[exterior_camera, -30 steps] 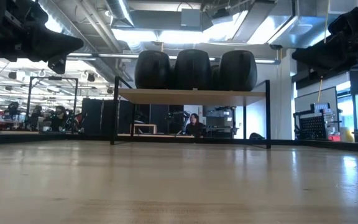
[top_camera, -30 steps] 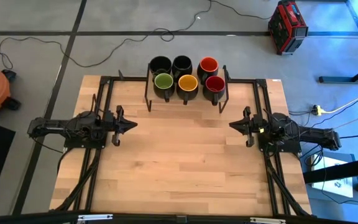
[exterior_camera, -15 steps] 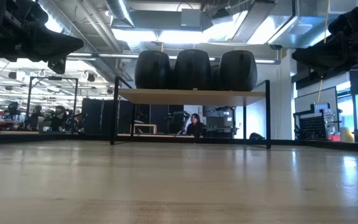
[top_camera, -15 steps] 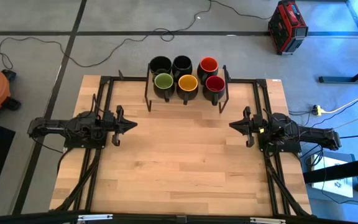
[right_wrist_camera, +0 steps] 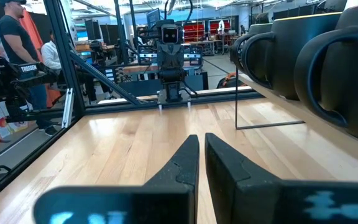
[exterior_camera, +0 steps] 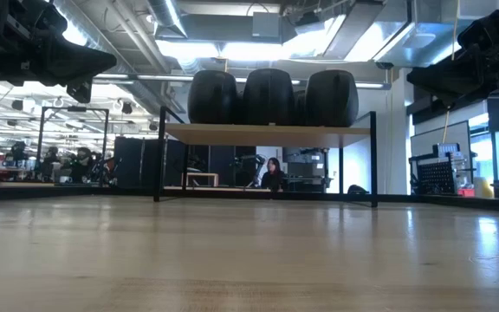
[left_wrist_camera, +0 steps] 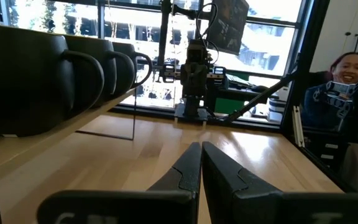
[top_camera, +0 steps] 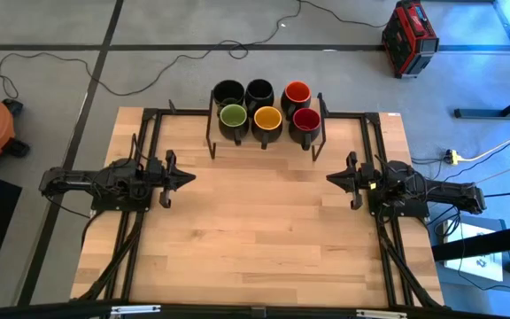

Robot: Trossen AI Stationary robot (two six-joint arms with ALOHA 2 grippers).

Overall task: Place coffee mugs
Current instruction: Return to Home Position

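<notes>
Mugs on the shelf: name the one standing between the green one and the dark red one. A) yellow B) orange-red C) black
A: in the high view the yellow mug sits in line between the green mug and the dark red mug on the shelf. The left gripper and right gripper rest shut at the table's sides.

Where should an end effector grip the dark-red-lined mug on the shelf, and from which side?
Probably its handle or near rim, approached across the table by the right end effector. The dark red mug stands upright in the front row, handle facing that way; the yellow mug crowds one side and the orange-red mug sits behind.
</notes>
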